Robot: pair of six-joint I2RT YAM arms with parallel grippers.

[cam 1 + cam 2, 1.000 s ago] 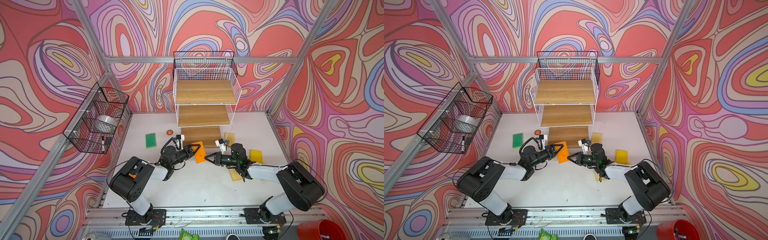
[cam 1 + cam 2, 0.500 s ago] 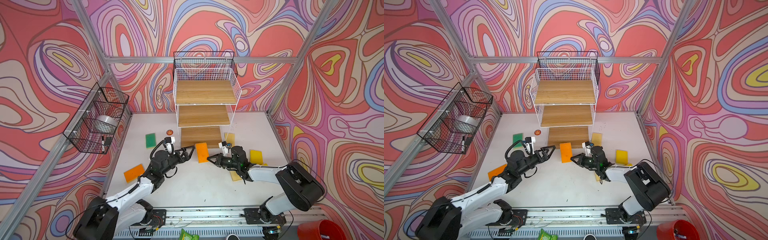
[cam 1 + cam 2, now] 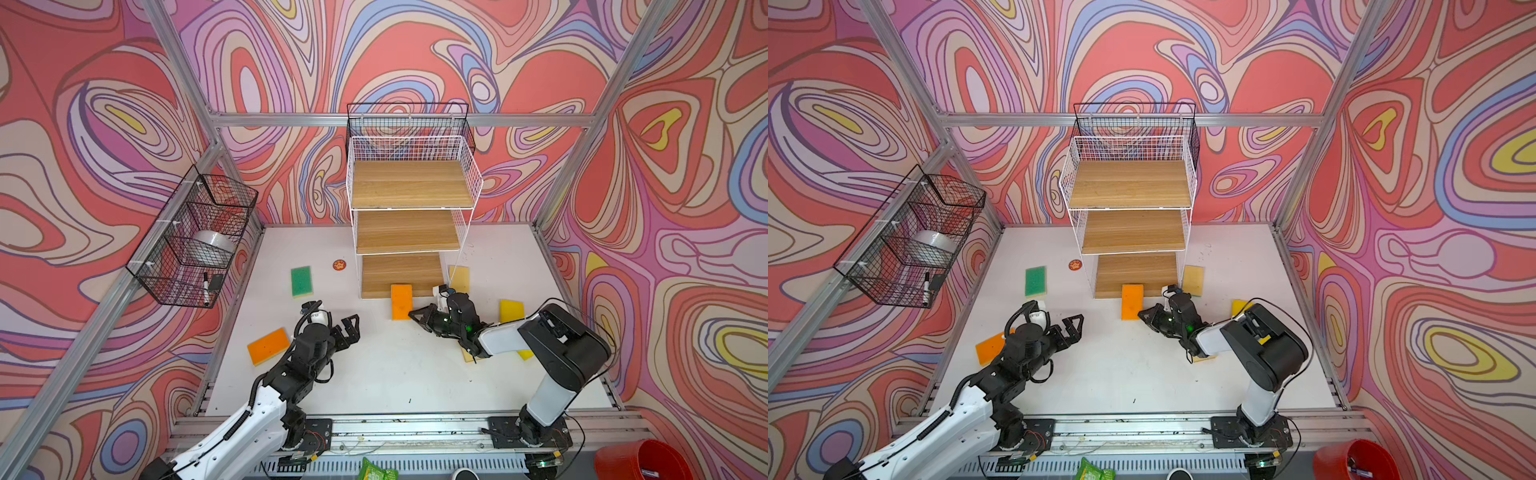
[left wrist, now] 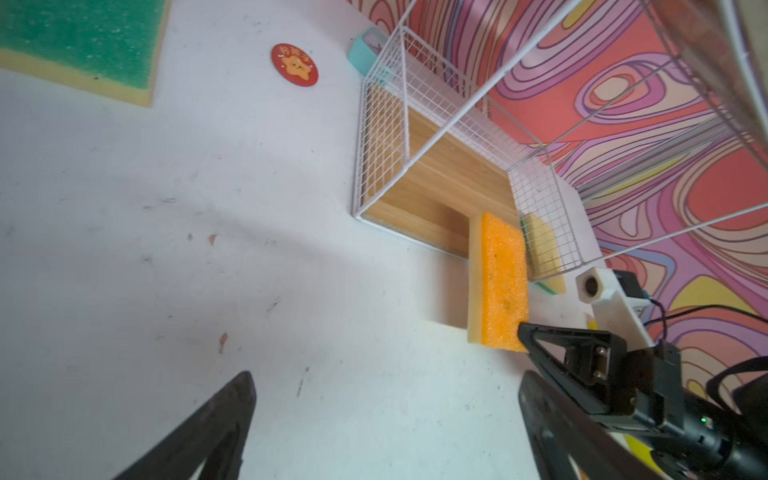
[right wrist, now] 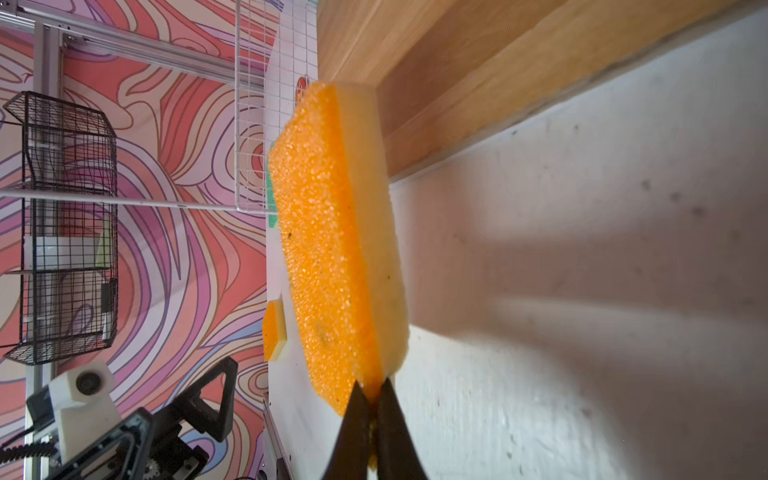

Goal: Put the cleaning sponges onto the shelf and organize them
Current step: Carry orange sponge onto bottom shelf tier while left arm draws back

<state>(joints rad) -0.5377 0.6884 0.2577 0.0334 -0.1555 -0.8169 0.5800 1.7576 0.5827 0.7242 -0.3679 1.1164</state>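
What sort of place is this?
Most likely a robot test booth, not a home: a left arm and right arm bolted to a metal rail, printed wall panels on an aluminium frame, and a white table staged with a shelf and an orange sponge.

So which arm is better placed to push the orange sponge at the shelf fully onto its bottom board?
Right. The right hand is shut on the near end of the orange sponge, whose far end overlaps the bottom board. The left hand is open, empty and apart from it.

Left pincer (image 3: 353,330) opened, retreated; orange sponge (image 3: 401,301) still at shelf's front edge.
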